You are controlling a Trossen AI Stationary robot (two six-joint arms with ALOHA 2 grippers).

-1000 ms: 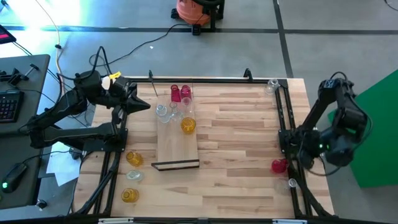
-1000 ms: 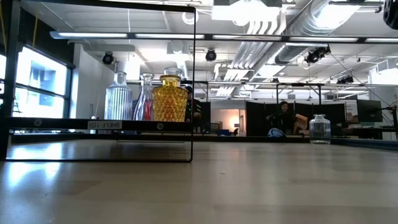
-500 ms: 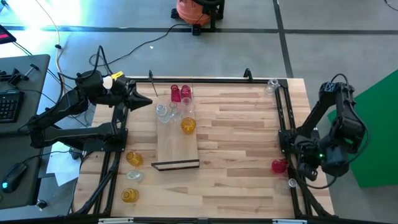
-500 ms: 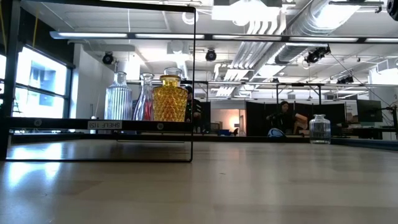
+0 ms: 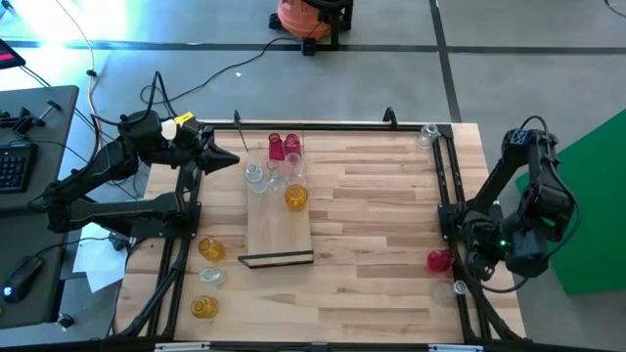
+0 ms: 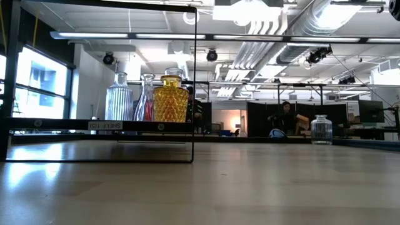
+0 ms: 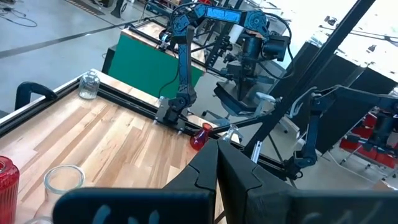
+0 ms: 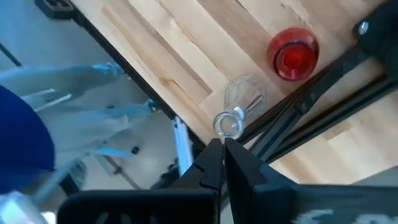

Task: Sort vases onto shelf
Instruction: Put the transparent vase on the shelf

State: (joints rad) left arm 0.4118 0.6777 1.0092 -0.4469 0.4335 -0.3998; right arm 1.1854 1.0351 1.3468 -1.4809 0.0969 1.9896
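Observation:
The shelf (image 5: 281,227) is a light-wood board with a dark strip (image 5: 277,259) at its near end. On its far part stand two red vases (image 5: 284,147), three clear ones (image 5: 273,174) and an amber one (image 5: 296,198). In the low view they show as an amber vase (image 6: 170,99) and clear ones (image 6: 119,97). Two amber vases (image 5: 210,248) (image 5: 202,307) and a clear one (image 5: 209,277) stand at the table's left edge. A red vase (image 5: 439,260) (image 8: 293,54) and a clear one (image 5: 459,287) (image 8: 244,93) stand at the right edge. My left gripper (image 5: 231,161) (image 7: 217,152) is shut, left of the shelf's far end. My right gripper (image 8: 222,148) is shut, above the right-edge vases.
Another clear vase (image 5: 428,134) (image 7: 89,84) stands at the far right corner. Black frame rails (image 5: 447,196) run along the table's left and right edges. The wood between the shelf and the right rail (image 5: 377,225) is bare. A keyboard (image 5: 12,166) lies off the table to the left.
My left gripper has shifted a little toward the far edge, still shut beside the shelf's far end. My right arm has come down and toward the near edge, closer to the red vase at the right edge. No vase has moved.

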